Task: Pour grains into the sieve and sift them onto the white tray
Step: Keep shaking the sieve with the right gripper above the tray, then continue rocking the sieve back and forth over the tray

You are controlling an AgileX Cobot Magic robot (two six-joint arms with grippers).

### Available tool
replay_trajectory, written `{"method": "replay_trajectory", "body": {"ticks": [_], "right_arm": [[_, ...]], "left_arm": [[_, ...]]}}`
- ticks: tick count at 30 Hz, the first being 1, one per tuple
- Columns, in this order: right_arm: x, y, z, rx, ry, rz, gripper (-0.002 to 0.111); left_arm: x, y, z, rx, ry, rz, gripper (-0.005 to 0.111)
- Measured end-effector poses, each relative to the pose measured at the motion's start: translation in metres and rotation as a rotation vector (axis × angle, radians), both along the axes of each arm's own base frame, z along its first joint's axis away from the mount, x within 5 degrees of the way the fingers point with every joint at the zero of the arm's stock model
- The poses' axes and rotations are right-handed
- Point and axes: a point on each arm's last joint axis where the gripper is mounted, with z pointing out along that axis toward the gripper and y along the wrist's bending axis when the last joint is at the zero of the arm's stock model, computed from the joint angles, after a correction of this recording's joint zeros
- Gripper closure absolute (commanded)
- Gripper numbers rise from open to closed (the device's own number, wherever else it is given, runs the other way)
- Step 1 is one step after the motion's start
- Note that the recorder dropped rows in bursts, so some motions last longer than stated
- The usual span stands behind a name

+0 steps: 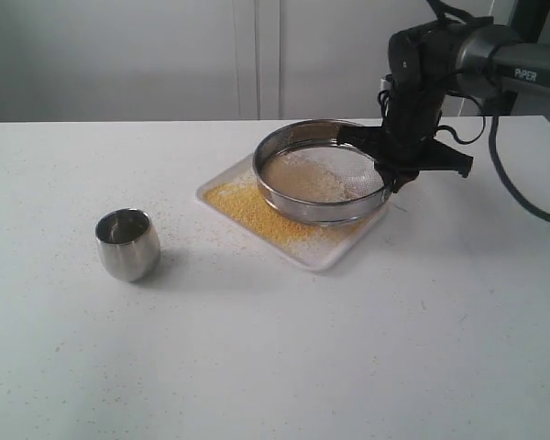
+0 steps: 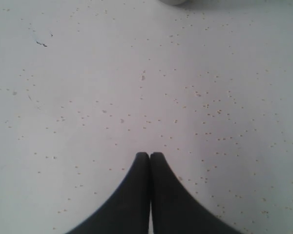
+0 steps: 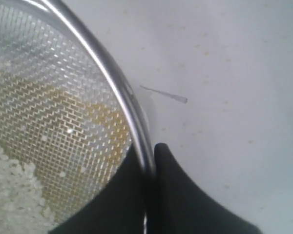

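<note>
While the round steel mesh sieve [image 1: 323,174] is rim-clamped by the right gripper [image 3: 149,156] (left gripper [image 2: 150,155] closed, empty), yellow grains [image 1: 243,206] appear mostly sifted onto the white rectangular tray [image 1: 319,262].

Black right gripper [image 1: 385,170], grey arm [image 1: 481,48], black cables [image 1: 506,186]

Steel cup [image 1: 127,244] on a white desk [image 1: 284,367].
Small, rounded and shiny, upright with open mouth up, on the left part of the desk, faint shadow beside it; pale panelled wall [image 1: 165,55] beyond the far edge; small dark scratch [image 2: 41,44] on the desk surface, seen from the left wrist.
</note>
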Motion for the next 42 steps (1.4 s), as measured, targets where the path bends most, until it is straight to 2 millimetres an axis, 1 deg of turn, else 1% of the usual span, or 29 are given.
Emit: {"method": "replay_trajectory", "body": {"ticks": [2, 6, 8, 11, 16, 19, 20, 22, 23, 25, 26, 28, 30, 31, 32, 34, 36, 37, 38, 42], "right_arm": [[0.0, 0.001, 0.0, -0.007, -0.002, 0.008, 0.108], [-0.004, 0.014, 0.0, 0.01, -0.003, 0.042, 0.108], [-0.003, 0.017, 0.0, 0.02, -0.013, 0.049, 0.108], [-0.002, 0.018, 0.001, 0.024, -0.026, 0.051, 0.108], [-0.001, 0.008, 0.0, -0.003, -0.015, 0.026, 0.108], [-0.002, 0.007, 0.0, 0.036, 0.009, 0.007, 0.108], [-0.002, 0.009, 0.0, 0.052, 0.008, 0.027, 0.108], [-0.004, 0.022, 0.0, 0.07, -0.004, 0.103, 0.108], [-0.005, 0.026, 0.0, 0.064, -0.012, 0.122, 0.108], [-0.007, 0.03, -0.001, 0.051, -0.002, 0.11, 0.108], [-0.007, 0.027, -0.002, 0.042, 0.011, 0.088, 0.108], [-0.005, 0.01, -0.007, 0.027, 0.047, 0.012, 0.108], [-0.001, -0.002, -0.01, 0.047, 0.066, -0.028, 0.108], [0.0, -0.003, -0.012, 0.068, 0.064, -0.027, 0.108], [0.001, 0.0, -0.013, 0.096, 0.05, -0.009, 0.108], [0.001, 0.022, -0.01, 0.17, 0.005, 0.069, 0.108], [0.0, 0.037, -0.009, 0.182, -0.036, 0.119, 0.108], [-0.002, 0.041, -0.008, 0.173, -0.039, 0.123, 0.108], [-0.003, 0.04, -0.008, 0.147, -0.034, 0.111, 0.108], [0.0, 0.003, -0.012, 0.061, 0.039, -0.008, 0.108]], "left_arm": [[0.0, 0.0, 0.0, 0.0, 0.0, 0.0, 0.107], [0.0, 0.0, 0.0, 0.0, 0.0, 0.0, 0.107], [0.0, 0.0, 0.0, 0.0, 0.0, 0.0, 0.107], [0.0, 0.0, 0.0, 0.0, 0.0, 0.0, 0.107], [0.0, 0.0, 0.0, 0.0, 0.0, 0.0, 0.107], [0.0, 0.0, 0.0, 0.0, 0.0, 0.0, 0.107], [0.0, 0.0, 0.0, 0.0, 0.0, 0.0, 0.107], [0.0, 0.0, 0.0, 0.0, 0.0, 0.0, 0.107], [0.0, 0.0, 0.0, 0.0, 0.0, 0.0, 0.107], [0.0, 0.0, 0.0, 0.0, 0.0, 0.0, 0.107], [0.0, 0.0, 0.0, 0.0, 0.0, 0.0, 0.107], [0.0, 0.0, 0.0, 0.0, 0.0, 0.0, 0.107], [0.0, 0.0, 0.0, 0.0, 0.0, 0.0, 0.107], [0.0, 0.0, 0.0, 0.0, 0.0, 0.0, 0.107], [0.0, 0.0, 0.0, 0.0, 0.0, 0.0, 0.107], [0.0, 0.0, 0.0, 0.0, 0.0, 0.0, 0.107], [0.0, 0.0, 0.0, 0.0, 0.0, 0.0, 0.107], [0.0, 0.0, 0.0, 0.0, 0.0, 0.0, 0.107], [0.0, 0.0, 0.0, 0.0, 0.0, 0.0, 0.107], [0.0, 0.0, 0.0, 0.0, 0.0, 0.0, 0.107]]}}
